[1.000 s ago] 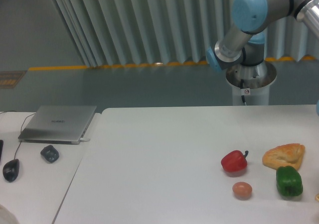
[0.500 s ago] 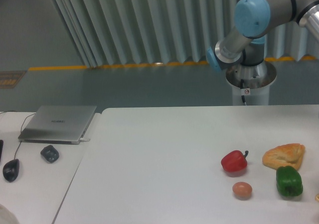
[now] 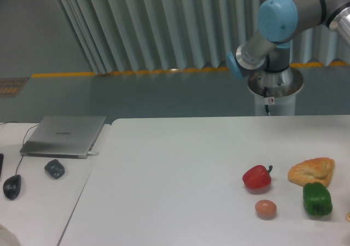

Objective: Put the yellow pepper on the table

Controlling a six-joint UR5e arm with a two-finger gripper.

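Observation:
The yellow pepper is out of view. The large white table [image 3: 180, 175] fills the lower middle and right of the picture. Only the arm's grey links and blue joint caps [image 3: 278, 19] show at the top right, above its pedestal base [image 3: 275, 90] behind the table. The arm runs off the right edge, so the gripper is not in view.
A red pepper [image 3: 256, 177], a tan bread piece [image 3: 311, 170], a green pepper [image 3: 317, 199] and a brownish egg-like item [image 3: 265, 208] lie at the table's right. A smaller desk [image 3: 38, 202] on the left holds a closed laptop [image 3: 64, 135], a mouse [image 3: 12, 186] and a small dark object [image 3: 54, 168].
The arm's upper blue joint has shifted slightly rightward and down over the second. Nothing on the table moved.

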